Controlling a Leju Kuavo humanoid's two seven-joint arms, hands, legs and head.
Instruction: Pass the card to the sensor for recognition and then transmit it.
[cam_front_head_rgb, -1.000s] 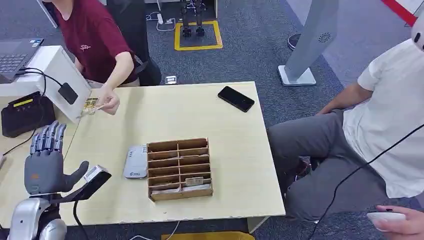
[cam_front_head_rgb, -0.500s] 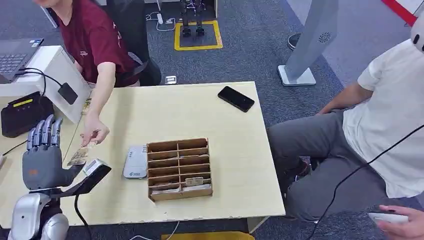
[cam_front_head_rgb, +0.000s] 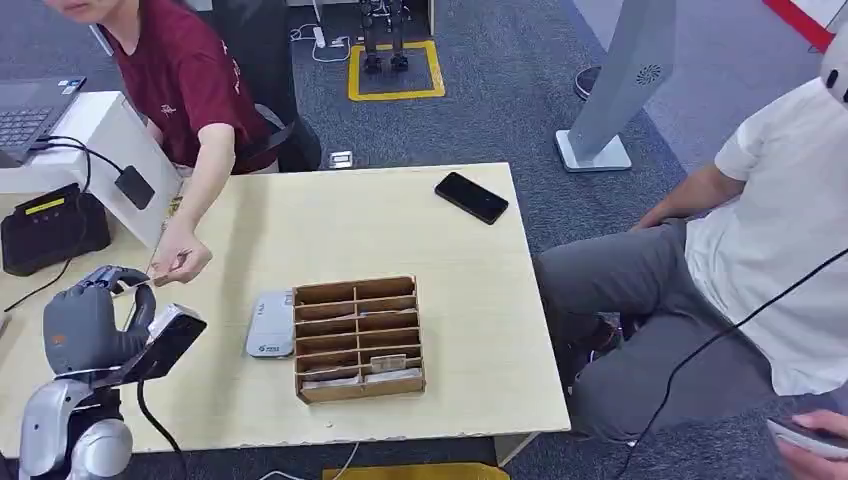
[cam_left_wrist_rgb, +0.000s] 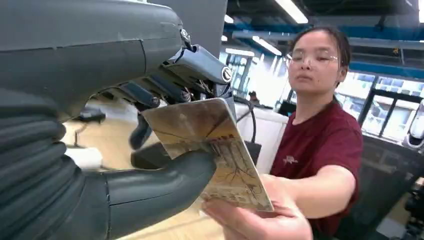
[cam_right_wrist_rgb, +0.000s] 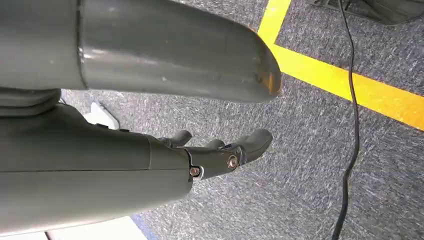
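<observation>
the left hand (cam_front_head_rgb: 85, 325) is seen at the left edge of the light wooden table (cam_front_head_rgb: 480, 290), with its fingers curled over. in the left wrist view the card (cam_left_wrist_rgb: 210, 150) is pinched between the thick grey thumb and the darker fingers (cam_left_wrist_rgb: 150, 95), so the card is gripped by this hand at one end. the other end of the card is held by the person's hand (cam_front_head_rgb: 180, 262), which reaches in from the far side of the table; the person wears a dark red shirt. the card lies between the two hands and is touched by both. the grey sensor (cam_front_head_rgb: 271, 324) lies flat on the table, just beside the left side of the wooden compartment box (cam_front_head_rgb: 358, 338), and it is apart from the card. a black phone (cam_front_head_rgb: 471, 197) lies near the far edge of the table. the right hand (cam_right_wrist_rgb: 220, 150) is seen in the right wrist view over the grey carpet with a yellow line; its fingers are held out, a little bent, and nothing is held in it.
</observation>
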